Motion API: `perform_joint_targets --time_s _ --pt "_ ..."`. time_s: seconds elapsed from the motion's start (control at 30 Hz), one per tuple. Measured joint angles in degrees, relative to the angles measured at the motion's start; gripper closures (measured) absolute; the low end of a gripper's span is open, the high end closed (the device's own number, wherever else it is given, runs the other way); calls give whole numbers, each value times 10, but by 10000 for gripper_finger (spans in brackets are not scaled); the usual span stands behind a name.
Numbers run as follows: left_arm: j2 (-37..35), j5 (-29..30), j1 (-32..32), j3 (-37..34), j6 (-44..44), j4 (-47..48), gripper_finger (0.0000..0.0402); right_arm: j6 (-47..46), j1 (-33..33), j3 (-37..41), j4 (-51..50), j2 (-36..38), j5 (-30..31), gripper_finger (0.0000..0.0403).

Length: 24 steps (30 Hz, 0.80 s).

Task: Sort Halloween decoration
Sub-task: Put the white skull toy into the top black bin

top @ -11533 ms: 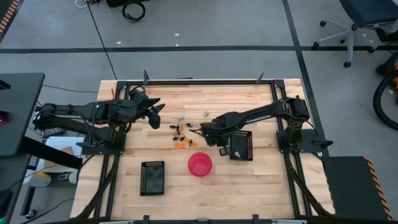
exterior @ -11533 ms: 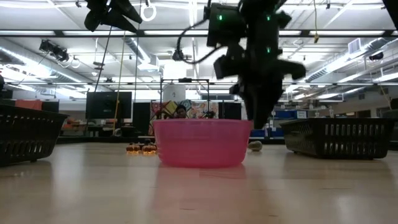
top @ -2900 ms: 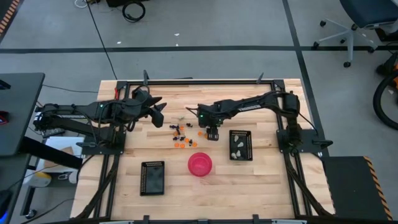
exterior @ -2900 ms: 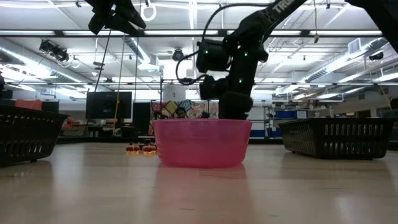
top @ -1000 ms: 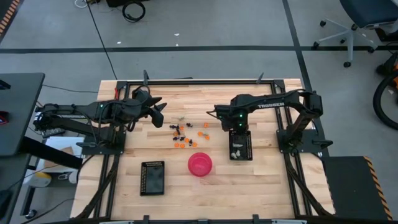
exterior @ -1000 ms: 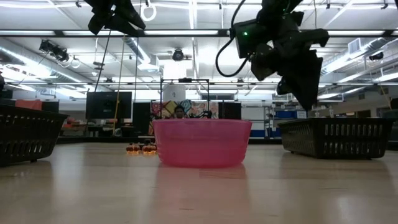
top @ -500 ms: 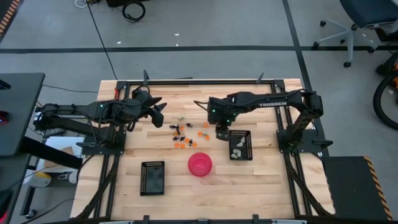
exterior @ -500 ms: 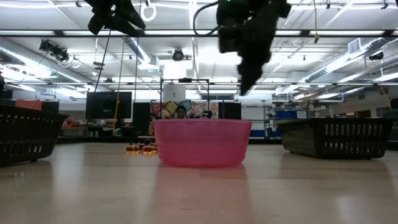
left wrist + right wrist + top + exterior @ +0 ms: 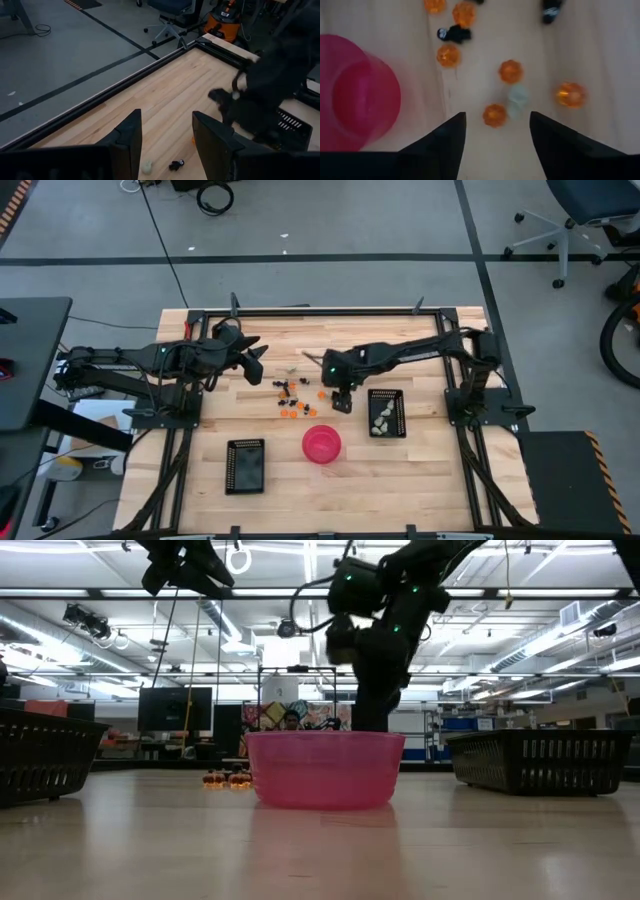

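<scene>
- Halloween decoration pieces [image 9: 293, 397] lie scattered on the wooden table [image 9: 300, 480] mid-board, between my two arms, just beyond the pink bowl [image 9: 321, 444]. Orange pumpkins, black bits, a few pale ones.
- Right wrist view: pale whitish piece [image 9: 518, 98] sits touching an orange pumpkin [image 9: 494, 114], with another orange pumpkin [image 9: 510, 71] just beside it.
- My right gripper [image 9: 342, 402] hangs over the near edge of the pile, fingers spread wide, nothing between them.
- Right-side black grid tray [image 9: 386, 413] already holds several pale pieces; left-side black tray [image 9: 245, 465] looks empty from above.
- Step in hand, my guess: go down for the next piece, likely the pale one.
- To do it well: centre the spread fingers so only the pale piece sits between them and the touching pumpkin stays outside, drop straight down, close gently since these will skid on the wood.
- My left gripper [image 9: 253, 363] waits above the table's left side, fingers parted, holding nothing.
</scene>
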State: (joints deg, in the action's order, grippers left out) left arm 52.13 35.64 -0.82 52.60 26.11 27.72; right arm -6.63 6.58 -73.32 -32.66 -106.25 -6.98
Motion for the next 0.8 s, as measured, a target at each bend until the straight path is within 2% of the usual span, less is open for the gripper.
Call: perform_joint_targets --time_s 0.13,0.37,0.67,0.8 --pt "0 -2 0 0 0 3 253 -32 -9 -7 5 -31 7 183" --pt "0 -24 0 0 -3 4 253 -38 -24 -8 16 -43 86 184" --pt "0 -24 0 0 -3 5 253 -39 -12 14 87 -43 103 184" --pt "0 -24 0 0 -3 5 253 -37 -8 33 114 -43 92 191"
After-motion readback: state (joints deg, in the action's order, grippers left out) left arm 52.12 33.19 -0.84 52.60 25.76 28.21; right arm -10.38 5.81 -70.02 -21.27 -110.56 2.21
